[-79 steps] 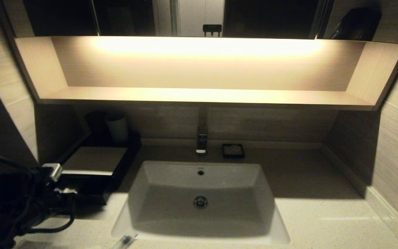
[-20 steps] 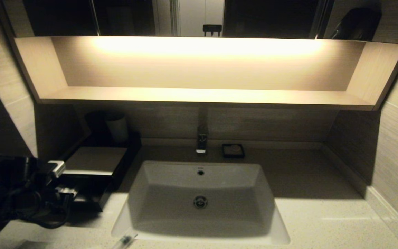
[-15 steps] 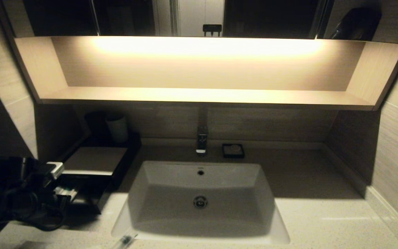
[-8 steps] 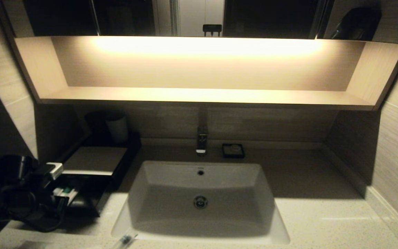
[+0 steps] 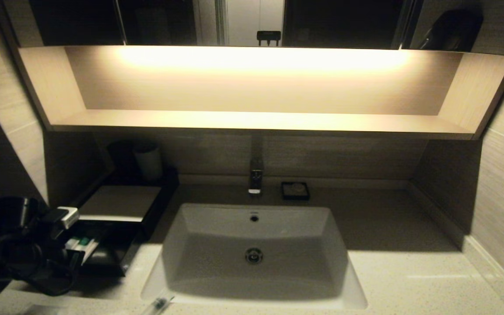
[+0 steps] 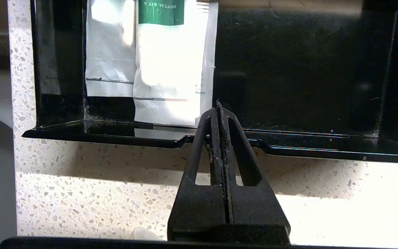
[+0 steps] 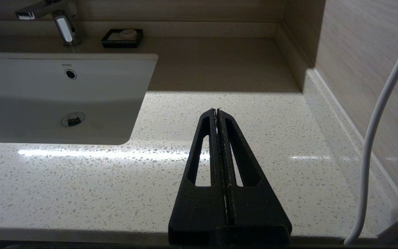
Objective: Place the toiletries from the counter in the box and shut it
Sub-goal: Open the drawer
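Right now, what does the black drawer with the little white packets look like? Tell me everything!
The drawer is shiny black, shallow and low-walled, and looks like plastic. It is pulled out from under the box's pale top onto the speckled counter. White sachets, one with a green label, lie flat in one side; the rest is bare. The shut left gripper sits at its front lip.

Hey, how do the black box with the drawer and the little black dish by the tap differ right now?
The box is a large rectangular organiser at the counter's left end; the dish is small, square and right of the tap. The box has a beige top panel; the dish lies open. The box's pulled-out drawer holds white sachets; the dish holds a small pale round item. Both are black.
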Robot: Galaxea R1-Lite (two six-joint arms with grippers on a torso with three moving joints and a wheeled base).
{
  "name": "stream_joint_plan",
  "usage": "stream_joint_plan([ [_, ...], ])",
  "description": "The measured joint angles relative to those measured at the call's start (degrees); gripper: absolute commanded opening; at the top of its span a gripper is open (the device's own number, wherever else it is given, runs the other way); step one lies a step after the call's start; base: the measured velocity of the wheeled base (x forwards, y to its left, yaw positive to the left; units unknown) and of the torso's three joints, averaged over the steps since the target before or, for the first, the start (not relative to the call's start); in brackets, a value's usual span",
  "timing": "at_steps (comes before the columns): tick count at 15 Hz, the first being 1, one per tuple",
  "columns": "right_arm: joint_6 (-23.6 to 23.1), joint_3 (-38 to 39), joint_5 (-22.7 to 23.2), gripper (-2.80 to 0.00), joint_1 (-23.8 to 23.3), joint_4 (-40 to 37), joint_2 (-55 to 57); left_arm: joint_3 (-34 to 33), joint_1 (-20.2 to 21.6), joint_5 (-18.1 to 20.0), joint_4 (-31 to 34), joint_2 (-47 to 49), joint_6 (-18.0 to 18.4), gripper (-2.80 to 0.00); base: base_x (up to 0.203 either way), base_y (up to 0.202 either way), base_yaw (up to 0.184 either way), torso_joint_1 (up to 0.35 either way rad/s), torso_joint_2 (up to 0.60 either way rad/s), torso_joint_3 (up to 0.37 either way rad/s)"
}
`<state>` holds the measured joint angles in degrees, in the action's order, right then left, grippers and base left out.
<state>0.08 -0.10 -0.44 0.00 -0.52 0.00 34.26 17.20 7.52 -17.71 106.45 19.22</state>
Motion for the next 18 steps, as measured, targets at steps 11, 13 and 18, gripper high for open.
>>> stream_joint_plan([
  [11,0.02,0.0,0.0,-2.8,0.0,0.0,0.0,-0.5,1.04,0.05,1.16,-0.96,2.79,-2.8,0.0,0.0,0.0,0.0,0.0,0.0],
  [13,0.03,0.0,0.0,-2.8,0.0,0.0,0.0,-0.61,1.12,0.07,1.16,-1.1,2.83,-2.8,0.0,0.0,0.0,0.0,0.0,0.0],
  [18,0.02,0.0,0.0,-2.8,0.0,0.01,0.0,-0.5,1.16,0.1,2.84,-2.06,2.85,-2.8,0.0,0.0,0.0,0.0,0.0,0.0],
])
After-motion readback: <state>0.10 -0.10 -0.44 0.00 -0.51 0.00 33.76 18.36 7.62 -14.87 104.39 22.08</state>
